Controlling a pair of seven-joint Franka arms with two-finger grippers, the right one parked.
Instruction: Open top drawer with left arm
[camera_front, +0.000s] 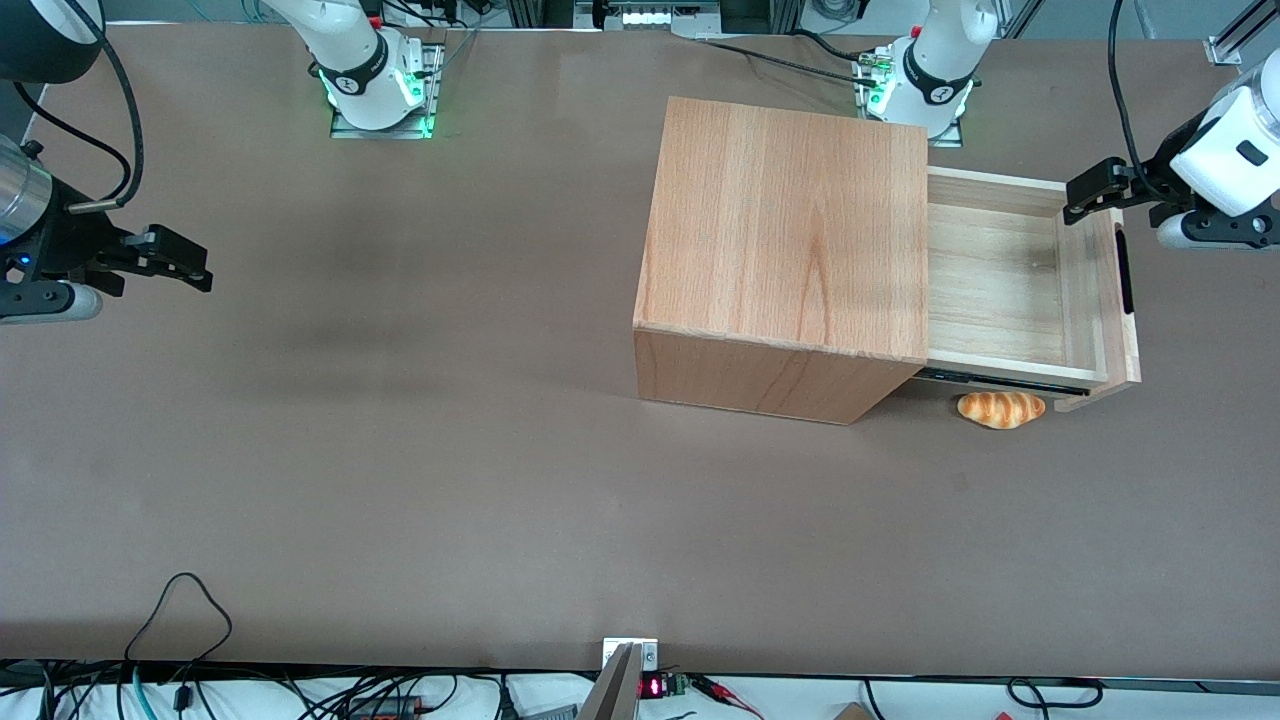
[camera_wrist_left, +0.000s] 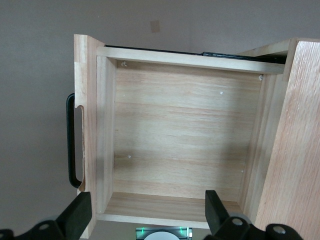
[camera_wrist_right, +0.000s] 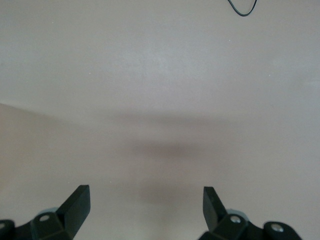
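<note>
The top drawer (camera_front: 1010, 285) stands pulled well out of the wooden cabinet (camera_front: 790, 250), toward the working arm's end of the desk (camera_front: 400, 450). Its pale plank floor is bare, and the taller front panel with the long black slot handle (camera_front: 1124, 272) forms its outer end. A dark metal runner (camera_front: 1000, 381) shows under the drawer's side wall nearest the front camera.

The left arm (camera_front: 1235, 140) reaches in from the working arm's end, and its hand (camera_front: 1095, 197) hangs above the drawer's front panel, at the corner farther from the front camera. The hand is spread wide and grips nothing: in the wrist view both black fingers (camera_wrist_left: 77, 215) stand well apart, one over the front panel and the other over the drawer's interior. In that same view the whole drawer (camera_wrist_left: 185, 135) is open to sight from above, with the black handle (camera_wrist_left: 72, 142) bowed out from the panel's outer face and the cabinet wall (camera_wrist_left: 295, 150) at the drawer's inner end.

A small bread roll (camera_front: 1001, 409), golden with darker stripes, lies on the desk just beside the drawer, nearer to the front camera and partly under the drawer's near edge. The cabinet sits on the desk in front of the left arm's base (camera_front: 915, 95).
</note>
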